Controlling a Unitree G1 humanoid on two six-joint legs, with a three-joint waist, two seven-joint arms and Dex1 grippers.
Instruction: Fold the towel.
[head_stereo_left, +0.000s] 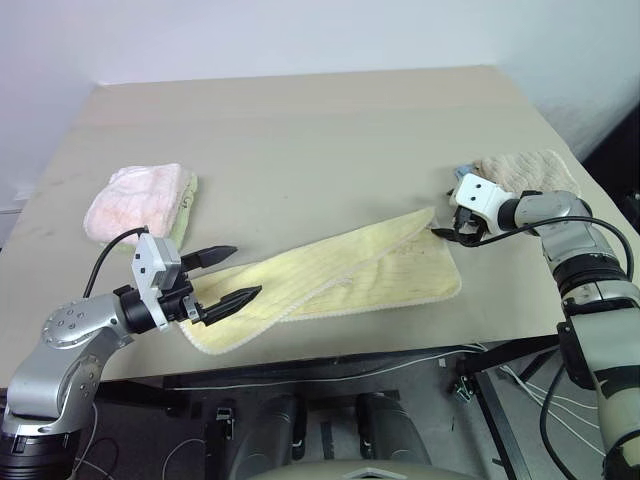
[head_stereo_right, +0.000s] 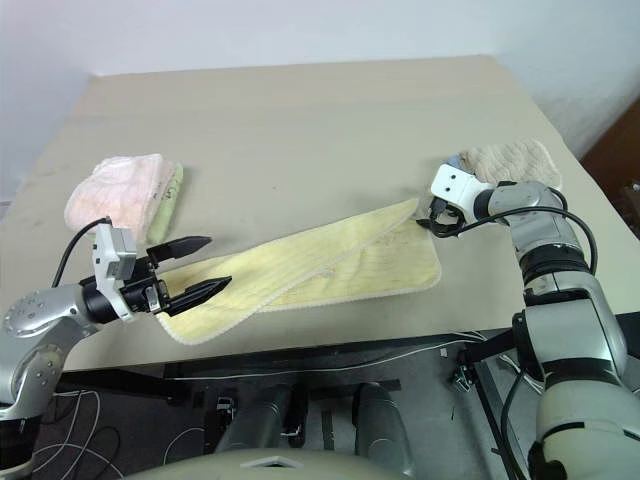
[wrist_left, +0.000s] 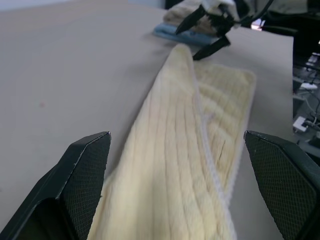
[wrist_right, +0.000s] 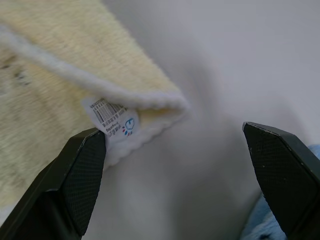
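Observation:
The pale yellow towel (head_stereo_left: 345, 272) lies slantwise near the table's front edge, roughly doubled lengthwise, with a white hem. My left gripper (head_stereo_left: 246, 271) hovers open at the towel's near left end, one finger on each side of the strip (wrist_left: 185, 165). My right gripper (head_stereo_left: 447, 235) is open at the towel's far right corner. That corner (wrist_right: 150, 100) carries a small white barcode label (wrist_right: 111, 119) and lies between the spread fingers (wrist_right: 82, 175), nearer one of them. Nothing is gripped. The left wrist view also catches the right gripper (wrist_left: 187, 44) at the towel's far end.
A folded pink towel (head_stereo_left: 135, 200) lies at the table's left, on a yellow-green cloth. A beige-brown towel (head_stereo_left: 525, 170) sits at the right edge behind my right gripper, with something blue (wrist_left: 182, 36) under it. The tan table (head_stereo_left: 320, 130) stretches beyond. Cables hang under the front edge.

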